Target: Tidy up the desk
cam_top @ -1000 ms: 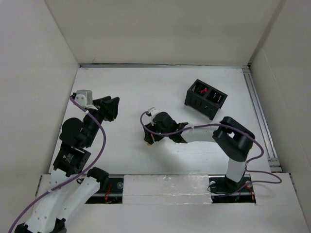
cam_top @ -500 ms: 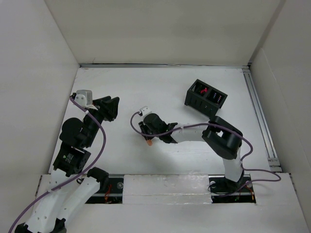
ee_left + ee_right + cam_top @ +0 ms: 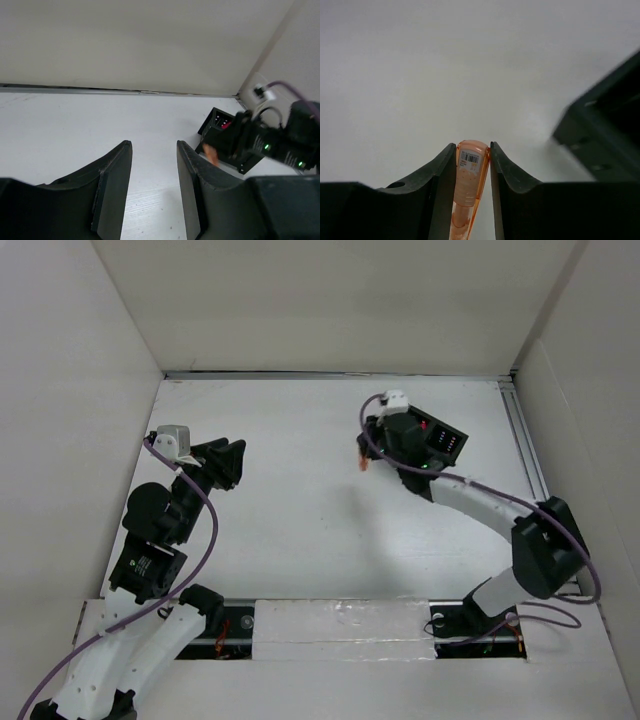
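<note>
The surface [image 3: 300, 540], flat and matte white, fills the middle of the top view. White wall panels [image 3: 330, 300] close it in at 9, 12 and 3 o'clock, and a metal rail [image 3: 530, 470] runs along the 3 o'clock edge. A small black box [image 3: 440, 445] with compartments stands on it toward 2 o'clock, turned at an angle to the walls. The right arm reaches from its base at 5 o'clock up to that box. The right fingers [image 3: 440, 185] are clenched on an orange pen [image 3: 469, 187], a translucent barrel with a barcode label near its rounded end, pinched on both sides. From above, the pen sits just at the 9 o'clock side of the box, near its corner; whether it touches the surface cannot be told. The left arm is folded at 9 o'clock, well apart from the box. The left fingers [image 3: 112, 190] stand released with a narrow gap between them, nothing in it but bare white surface.
</note>
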